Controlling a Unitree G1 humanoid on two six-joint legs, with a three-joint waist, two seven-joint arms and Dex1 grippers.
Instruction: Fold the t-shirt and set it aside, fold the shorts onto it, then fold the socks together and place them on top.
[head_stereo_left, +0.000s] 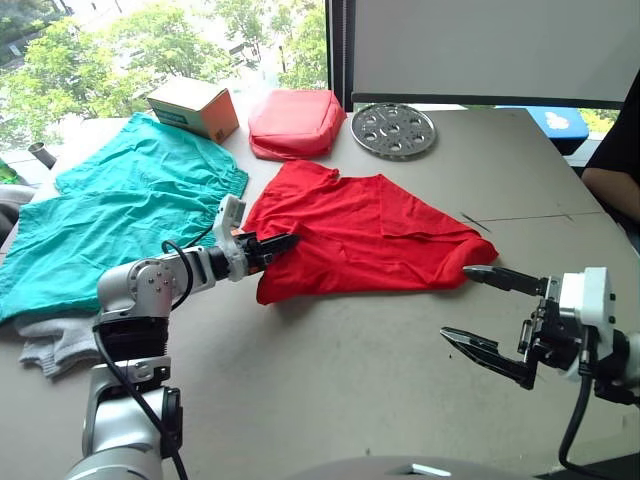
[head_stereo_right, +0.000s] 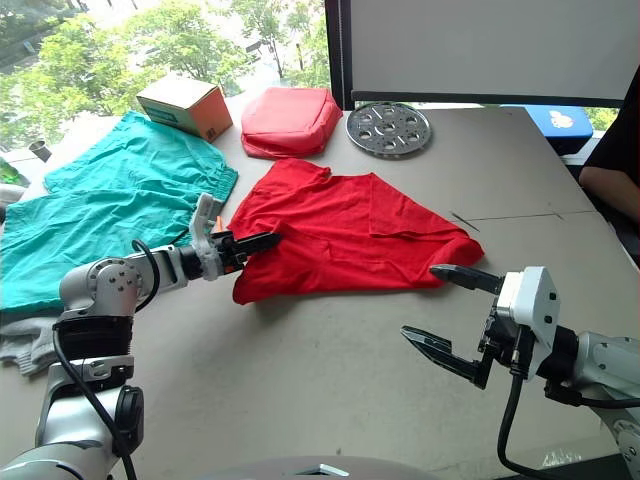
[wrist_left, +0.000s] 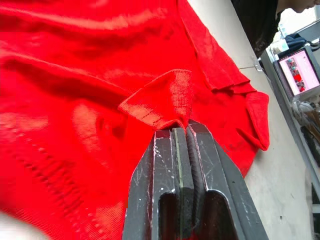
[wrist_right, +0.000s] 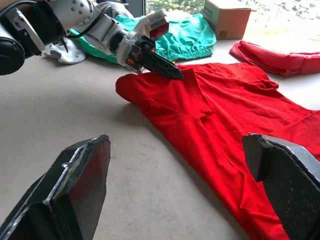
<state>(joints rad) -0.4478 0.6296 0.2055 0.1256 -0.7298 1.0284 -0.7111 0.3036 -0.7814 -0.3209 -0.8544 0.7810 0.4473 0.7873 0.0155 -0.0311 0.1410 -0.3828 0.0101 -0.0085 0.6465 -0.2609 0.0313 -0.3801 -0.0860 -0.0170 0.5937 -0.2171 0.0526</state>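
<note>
Table (head_stereo_left: 330, 380): pale grey-beige top, matte, faint dark pen marks just beyond the right claw; bare in front of both claws; behind its far edge a window with green trees to the left, a dark frame post, and a pale blind or wall to the right. A person's dark sleeve and arm (head_stereo_left: 612, 165) rest at the table's right edge, beyond the right claw.

Shorts (head_stereo_left: 120, 215): teal, spread flat, largest item; they lie to the outer left of the left claw, well apart from the right claw.

T-shirt (head_stereo_left: 365, 235): red, partly folded and rumpled, between the two claws; its near left edge lies at the left claw, its right corner just beyond the right claw's upper finger.

Pouch (head_stereo_left: 295, 122): padded, pinkish-red, beyond the t-shirt, near the far edge; cardboard box (head_stereo_left: 195, 107) to its left, past the shorts; perforated metal disc (head_stereo_left: 394, 130) to its right.

Socks (head_stereo_left: 55, 345): grey-white, bunched at the shorts' near hem, to the left of the left arm.

Left claw (head_stereo_left: 278, 243): fingers pressed together, pinching a small fold of the t-shirt's edge; the wrist view confirms cloth caught at the tips.

Right claw (head_stereo_left: 485, 312): fingers spread wide, holding nothing, clear of the cloth.
</note>
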